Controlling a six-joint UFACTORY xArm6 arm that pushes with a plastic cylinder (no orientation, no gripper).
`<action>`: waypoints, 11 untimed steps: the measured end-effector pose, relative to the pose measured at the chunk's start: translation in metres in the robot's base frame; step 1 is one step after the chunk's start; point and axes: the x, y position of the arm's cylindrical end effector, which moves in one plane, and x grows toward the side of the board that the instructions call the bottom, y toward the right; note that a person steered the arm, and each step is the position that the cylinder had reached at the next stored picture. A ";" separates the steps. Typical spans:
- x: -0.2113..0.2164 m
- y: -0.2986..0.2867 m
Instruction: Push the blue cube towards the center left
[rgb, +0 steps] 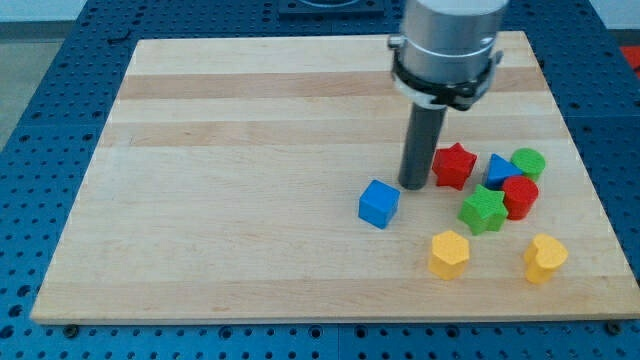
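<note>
The blue cube (379, 203) sits on the wooden board (250, 180), right of the board's middle and slightly toward the view's bottom. My tip (415, 185) is the lower end of the dark rod. It stands just up and to the right of the blue cube, with a small gap between them. A red star (453, 165) lies just right of the tip.
Right of the tip is a cluster: a blue triangle (497, 170), a green cylinder (527, 162), a red cylinder (520, 196) and a green star (483, 210). A yellow hexagon (449, 253) and a yellow heart (545, 258) lie near the view's bottom right.
</note>
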 end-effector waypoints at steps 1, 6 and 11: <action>0.003 -0.014; 0.062 -0.127; 0.041 -0.217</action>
